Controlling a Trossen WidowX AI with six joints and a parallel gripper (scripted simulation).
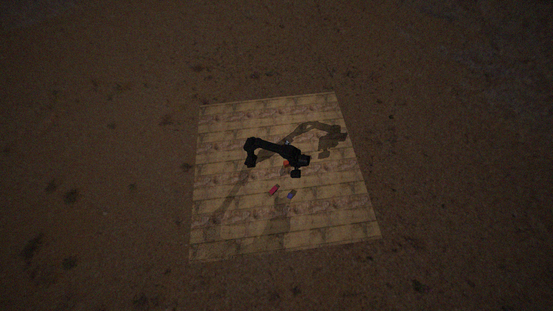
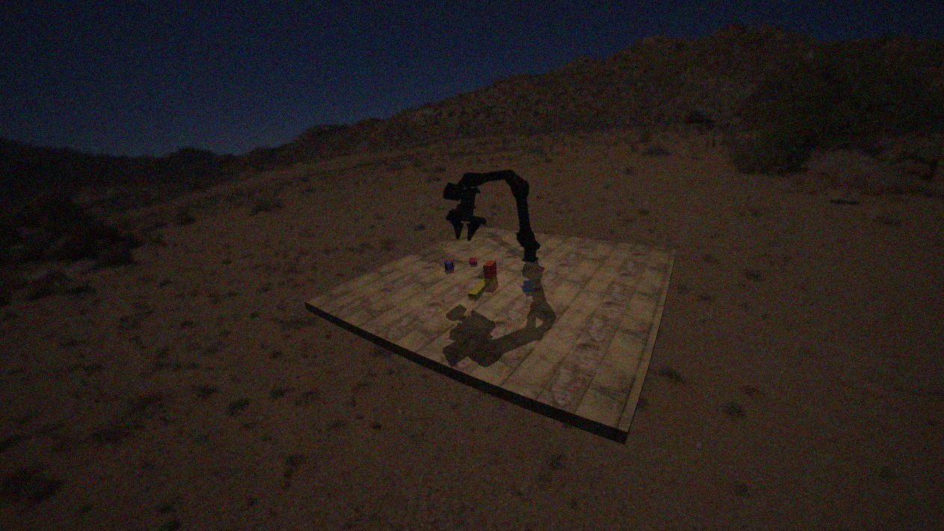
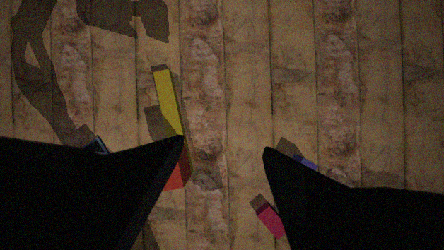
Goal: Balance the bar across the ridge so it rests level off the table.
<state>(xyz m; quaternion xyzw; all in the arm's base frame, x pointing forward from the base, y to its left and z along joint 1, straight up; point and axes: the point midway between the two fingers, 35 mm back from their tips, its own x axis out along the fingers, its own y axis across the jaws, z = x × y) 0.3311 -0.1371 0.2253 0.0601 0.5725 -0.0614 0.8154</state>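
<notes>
Taking the exterior view from the left, there's a violet block (image 1: 290, 195) (image 2: 449, 266) (image 3: 307, 163) down on the planked tabletop (image 1: 232, 231) (image 2: 594, 369) (image 3: 247, 70). Then here's the gripper (image 1: 296, 169) (image 2: 464, 238) (image 3: 223, 146), up in the air, fingers pointing down and well spread, though short of their widest, with nothing between them! Low behind it sits a pink block (image 1: 273, 189) (image 2: 473, 262) (image 3: 271, 220).

And now the yellow bar (image 2: 476, 290) (image 3: 167, 99), lying flat on the tabletop, long axis level. From out here, its near end points down and to the left, the other up and right toward the upright orange-red block (image 1: 286, 163) (image 2: 489, 268) (image 3: 175, 178). In the wrist view it runs steeply top to bottom, leaning a little right at the bottom, nearly in line with the plank seams. The fingertip hides part of it, and I can't tell whether bar and block touch. It certainly isn't balanced across anything!

Further right, a light-blue block (image 1: 287, 142) (image 2: 527, 286) (image 3: 97, 146) sits near the foot of the black arm (image 1: 270, 146) (image 2: 521, 204), which rises and arches back leftward to the gripper.
</notes>
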